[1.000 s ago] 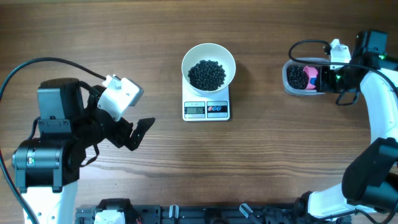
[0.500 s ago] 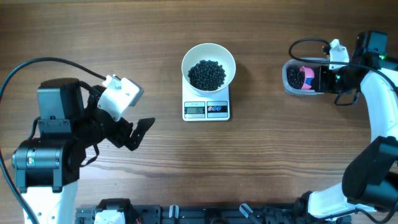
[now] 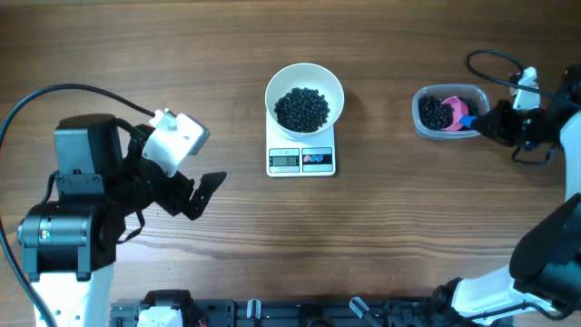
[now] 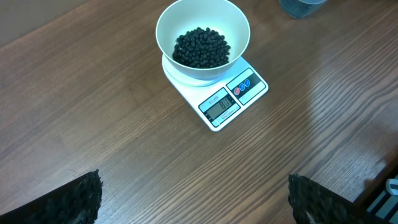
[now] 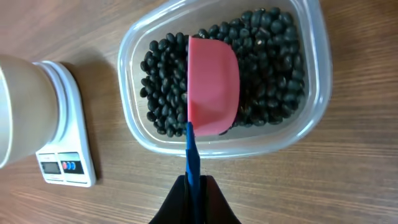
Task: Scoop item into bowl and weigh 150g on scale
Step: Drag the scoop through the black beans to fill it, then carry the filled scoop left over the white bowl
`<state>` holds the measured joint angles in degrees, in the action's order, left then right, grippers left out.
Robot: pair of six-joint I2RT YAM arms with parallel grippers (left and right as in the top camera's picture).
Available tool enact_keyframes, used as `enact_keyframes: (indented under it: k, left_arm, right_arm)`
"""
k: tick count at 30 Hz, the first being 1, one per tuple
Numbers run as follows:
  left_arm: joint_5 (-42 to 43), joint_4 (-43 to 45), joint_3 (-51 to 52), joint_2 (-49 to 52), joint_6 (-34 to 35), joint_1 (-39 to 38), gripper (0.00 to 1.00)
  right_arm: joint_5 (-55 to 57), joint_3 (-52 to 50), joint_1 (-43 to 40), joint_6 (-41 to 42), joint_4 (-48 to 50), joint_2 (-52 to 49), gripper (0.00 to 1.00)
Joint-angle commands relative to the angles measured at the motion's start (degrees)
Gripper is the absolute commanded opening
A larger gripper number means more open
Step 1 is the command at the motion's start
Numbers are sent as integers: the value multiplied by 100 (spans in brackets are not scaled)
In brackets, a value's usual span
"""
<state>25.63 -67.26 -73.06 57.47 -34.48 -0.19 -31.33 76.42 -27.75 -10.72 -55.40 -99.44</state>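
Right end effector (image 5: 194,190): closed tight on the thin blue handle (image 5: 191,152) of the pink scoop (image 5: 213,87), so you steer the scoop from outside the tub's rim.
Left end effector (image 3: 201,193): jaws wide apart and holding nothing, over the desk's (image 3: 381,245) left side, well apart from the scale (image 3: 301,161). Your reading should be undisturbed by it there.
Scoop: turned on edge against the pellets in the tub (image 5: 316,81). You cannot tell from here whether it carries a load.
Tub: clear plastic, near the desk's right edge towards the far side. Black pellets (image 5: 267,56) cover its floor, so plenty of stock is left.
Bowl (image 3: 334,80): white, seated on the scale's platform, midway along the desk towards the far edge.
Bowl contents: a dark heap of pellets (image 3: 302,109) in the middle, with bare white wall all round, so it has room for more.
Scale: display and three buttons face the near edge, clear of the bowl, so you can check the weight. The digits are too small to read.
Step in hand: probably a top-up scoop, if the reading is short of target.
Risk: round pellets roll, so carry the scoop level across the desk.
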Motion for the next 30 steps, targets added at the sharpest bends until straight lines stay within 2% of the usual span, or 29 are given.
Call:
enact_keyframes:
  k: [1,7,18,24,30]
  left_arm:
    - [111,13,-90,7,-111,42,100]
    - [111,13,-87,7,-111,42,100]
    - [111,13,-90,7,-111,42,100]
    - [111,13,-87,7,-111,42,100]
    - [111,13,-90,7,-111,42,100]
  right_arm:
    - [-638,-44,-323,-111,-96,-59,4]
    - [-852,-44,-789,-111,-203,-61,4]
    - [-1904,-44,-1241,-63,-348,-59,4]
    - [-2111,-42,-1204,-68,-535,-59,5]
    - [-2883,-39,-1043,70,-575,11,5]
